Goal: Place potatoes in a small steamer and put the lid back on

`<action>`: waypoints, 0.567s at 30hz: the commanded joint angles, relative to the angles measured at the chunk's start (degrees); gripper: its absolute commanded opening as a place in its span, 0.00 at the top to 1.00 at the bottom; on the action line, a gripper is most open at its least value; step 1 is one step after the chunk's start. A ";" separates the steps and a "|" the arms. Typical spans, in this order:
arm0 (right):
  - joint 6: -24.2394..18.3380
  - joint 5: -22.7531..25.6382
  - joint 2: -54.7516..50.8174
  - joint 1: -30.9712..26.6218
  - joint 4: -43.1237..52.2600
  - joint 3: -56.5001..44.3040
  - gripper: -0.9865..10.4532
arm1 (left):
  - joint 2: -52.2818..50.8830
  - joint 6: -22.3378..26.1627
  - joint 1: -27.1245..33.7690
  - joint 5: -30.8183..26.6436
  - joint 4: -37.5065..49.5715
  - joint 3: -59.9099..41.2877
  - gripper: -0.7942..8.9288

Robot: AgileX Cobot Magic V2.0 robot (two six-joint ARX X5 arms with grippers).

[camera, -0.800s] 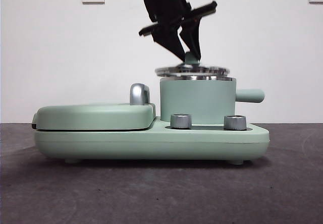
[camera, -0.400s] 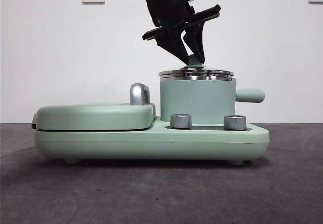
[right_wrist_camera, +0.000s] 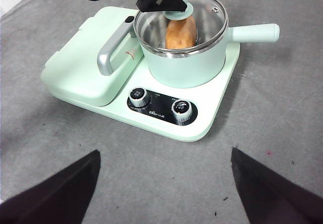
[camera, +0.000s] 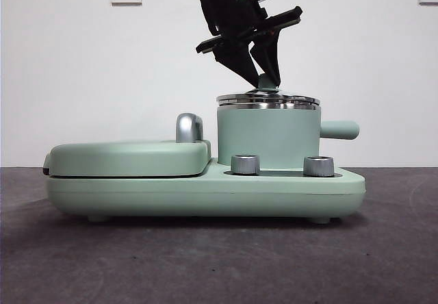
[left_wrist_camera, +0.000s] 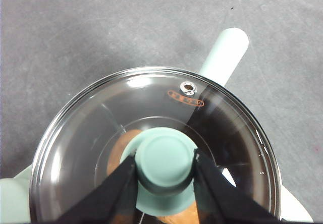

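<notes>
The small steamer [camera: 267, 136] is a mint-green pot on the right of its base, handle pointing right. The glass lid [camera: 268, 99] sits level on its steel rim. My left gripper [camera: 263, 81] comes down from above, jaws shut on the lid's green knob [left_wrist_camera: 165, 158]. The orange-brown potato [right_wrist_camera: 180, 34] lies inside the pot and shows through the glass in the left wrist view [left_wrist_camera: 121, 148]. My right gripper [right_wrist_camera: 165, 152] is open and empty, held high over the table in front of the appliance.
The flat green griddle cover [camera: 130, 157] with its chrome handle [camera: 189, 127] lies left of the pot on the same base [camera: 205, 194]. Two steel dials [camera: 246, 164] [camera: 318, 166] face the front. Dark grey table all round.
The lid, tilted just above the rim a second ago, has come down and now sits flat on the pot. The left gripper shifted slightly right with it.
</notes>
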 commanded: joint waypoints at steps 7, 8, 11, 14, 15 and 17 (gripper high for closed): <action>0.98 -0.09 0.35 0.46 0.61 0.26 0.56 | 2.78 1.49 -0.96 0.35 1.49 1.64 0.90; 0.98 -0.09 0.35 0.46 0.61 0.26 0.56 | 2.78 1.68 -0.94 0.35 2.05 1.64 0.90; 0.98 -0.09 0.35 0.46 0.61 0.26 0.56 | 2.78 1.73 -0.90 0.35 3.15 1.64 0.90; 0.98 -0.09 0.35 0.46 0.61 0.26 0.56 | 2.78 1.88 -0.90 0.35 3.28 1.64 0.90; 0.98 -0.09 0.35 0.46 0.61 0.26 0.56 | 2.78 2.36 -0.92 0.35 3.19 1.64 0.90; 0.98 -0.09 0.35 0.46 0.61 0.26 0.56 | 2.78 2.38 -0.90 0.33 2.73 1.64 0.90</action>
